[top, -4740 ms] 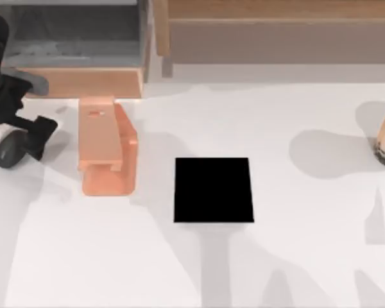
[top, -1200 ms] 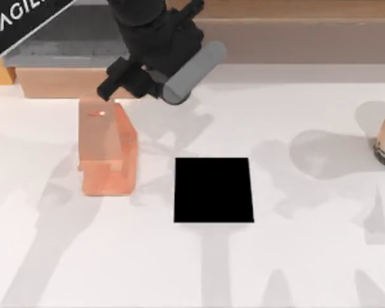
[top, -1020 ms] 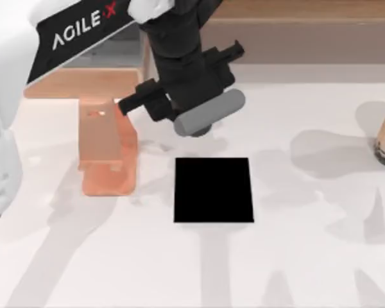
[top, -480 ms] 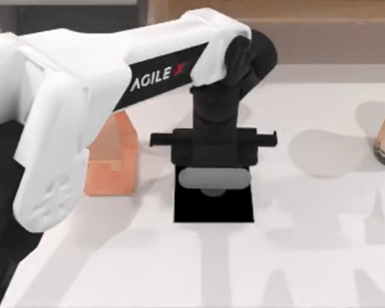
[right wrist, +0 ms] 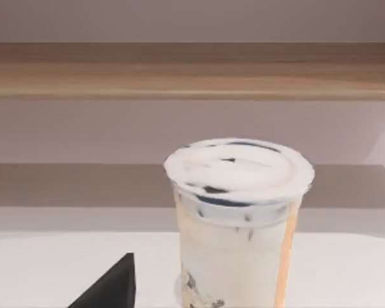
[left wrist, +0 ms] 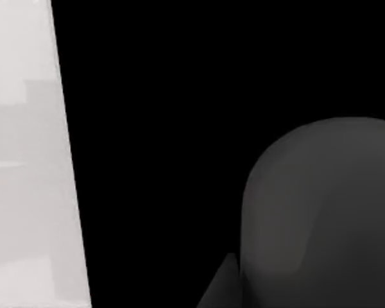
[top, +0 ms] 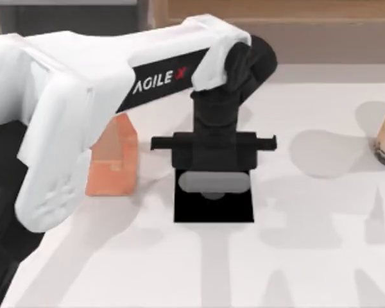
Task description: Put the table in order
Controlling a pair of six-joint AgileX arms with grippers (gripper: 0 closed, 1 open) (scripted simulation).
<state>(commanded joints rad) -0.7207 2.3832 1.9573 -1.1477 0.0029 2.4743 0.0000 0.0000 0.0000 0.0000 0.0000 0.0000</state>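
Hovering over the black pad [top: 213, 208], left gripper [top: 213, 183] grips a grey computer mouse.

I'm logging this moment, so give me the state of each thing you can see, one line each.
left gripper: low over the black pad, carrying a grey computer mouse.
grey mouse: held level above the pad.
black pad: flat on the table.
orange block: lying on the table, left of the pad, partly hidden by the arm.
milk tea cup: upright, lidded, at the table's right edge.
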